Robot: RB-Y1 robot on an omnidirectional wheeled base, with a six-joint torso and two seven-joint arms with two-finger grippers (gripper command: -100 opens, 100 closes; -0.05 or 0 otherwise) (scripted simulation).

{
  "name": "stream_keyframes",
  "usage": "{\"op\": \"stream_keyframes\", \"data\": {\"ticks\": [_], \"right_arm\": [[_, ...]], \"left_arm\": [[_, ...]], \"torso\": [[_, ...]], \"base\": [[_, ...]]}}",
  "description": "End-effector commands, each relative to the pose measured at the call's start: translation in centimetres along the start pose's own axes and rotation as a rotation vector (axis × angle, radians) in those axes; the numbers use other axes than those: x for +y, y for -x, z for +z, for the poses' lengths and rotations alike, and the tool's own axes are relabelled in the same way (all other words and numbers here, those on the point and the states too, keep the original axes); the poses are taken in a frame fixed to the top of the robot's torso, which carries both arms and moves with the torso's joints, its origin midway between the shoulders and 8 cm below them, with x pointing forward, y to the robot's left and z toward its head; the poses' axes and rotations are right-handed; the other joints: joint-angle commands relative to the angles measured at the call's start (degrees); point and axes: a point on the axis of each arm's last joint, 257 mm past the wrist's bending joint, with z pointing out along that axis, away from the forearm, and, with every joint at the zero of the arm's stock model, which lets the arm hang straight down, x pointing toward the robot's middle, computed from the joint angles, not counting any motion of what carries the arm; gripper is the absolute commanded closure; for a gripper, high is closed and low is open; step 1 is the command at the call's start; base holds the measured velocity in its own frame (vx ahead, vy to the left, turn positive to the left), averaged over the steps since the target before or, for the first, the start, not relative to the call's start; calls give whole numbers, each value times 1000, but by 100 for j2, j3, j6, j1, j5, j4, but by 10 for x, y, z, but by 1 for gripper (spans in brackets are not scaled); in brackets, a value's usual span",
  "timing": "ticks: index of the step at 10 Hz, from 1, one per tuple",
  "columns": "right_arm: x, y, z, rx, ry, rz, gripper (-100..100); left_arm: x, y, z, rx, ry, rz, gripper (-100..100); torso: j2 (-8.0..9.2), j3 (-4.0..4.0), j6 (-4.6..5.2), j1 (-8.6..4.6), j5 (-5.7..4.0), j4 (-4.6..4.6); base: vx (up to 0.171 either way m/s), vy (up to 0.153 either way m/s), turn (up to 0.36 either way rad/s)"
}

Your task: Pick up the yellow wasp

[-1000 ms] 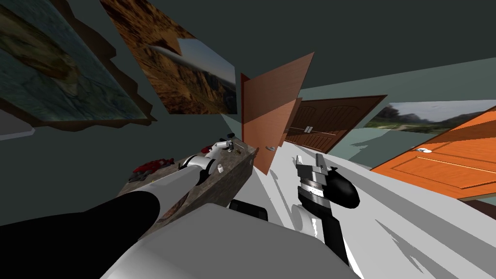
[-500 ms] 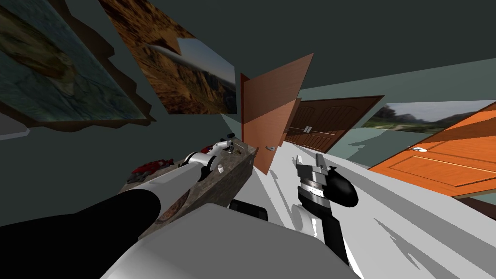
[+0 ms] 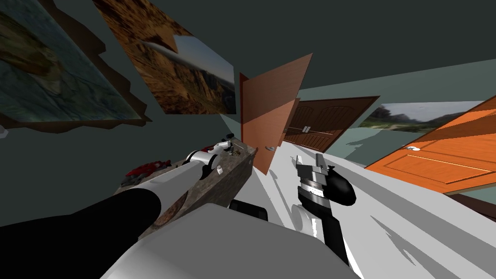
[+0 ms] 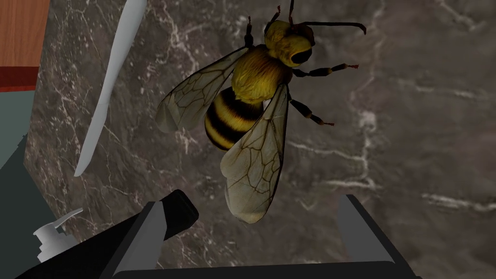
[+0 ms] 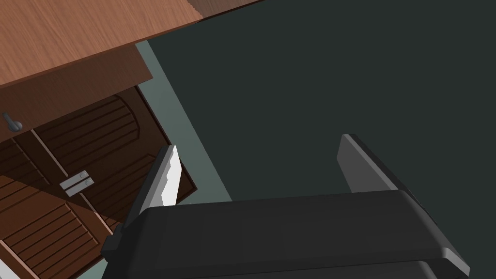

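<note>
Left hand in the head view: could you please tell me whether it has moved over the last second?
No: the left hand stays over the marble table's far end, just short of the wasp; the wall's slight shift is my camera's.

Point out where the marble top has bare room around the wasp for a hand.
Bare marble top lies on the wasp's leg side, out past the open left pincer. A narrower bare strip runs between its wing and the long white piece. Crowded: near the top's edge beyond that piece, where a white pump bottle stands.
</note>
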Motion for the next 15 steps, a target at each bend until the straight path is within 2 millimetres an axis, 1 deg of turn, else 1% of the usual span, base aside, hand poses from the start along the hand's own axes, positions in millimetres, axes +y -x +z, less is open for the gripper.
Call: {"op": "stream_keyframes", "data": {"ticks": [1, 2, 3, 5, 6, 10, 11, 12, 15], "right_arm": [[0, 0, 0, 0, 0, 0, 0], [0, 0, 0, 0, 0, 0, 0], [0, 0, 0, 0, 0, 0, 0], [0, 0, 0, 0, 0, 0, 0], [0, 0, 0, 0, 0, 0, 0], [0, 0, 0, 0, 0, 0, 0], [0, 0, 0, 0, 0, 0, 0], [0, 0, 0, 0, 0, 0, 0], [0, 0, 0, 0, 0, 0, 0]], "left_arm": [[11, -1, 9, -3, -1, -4, -100], [16, -1, 13, -4, -2, -6, -100], [16, -1, 13, -4, -2, -6, -100], [15, -1, 13, -4, -4, -4, -100], [15, -1, 13, -4, -3, -5, 100], [15, -1, 13, -4, -4, -4, 100], [15, -1, 13, -4, -5, -3, 0], [8, 0, 6, -2, -1, -3, 100], [6, 0, 5, -3, -6, 1, 100]], "torso": [[0, 0, 0, 0, 0, 0], [-10, -5, 1, 2, 1, -2], [-25, -14, 1, 8, 2, -5], [-6, -4, 0, 2, 1, -2], [-1, 0, 0, 1, 0, 0], [-6, -5, 0, 4, 3, -3], [-7, -5, 0, 5, 3, -3], [-7, -5, 0, 5, 3, -3], [8, 3, -2, 2, 3, 0]], "base": [[42, 7, -31], [87, 29, -32], [62, 29, -16], [0, 0, 0], [0, 0, 0], [0, 0, 0], [0, 0, 0], [-33, -5, 16], [-27, -10, 13]]}}
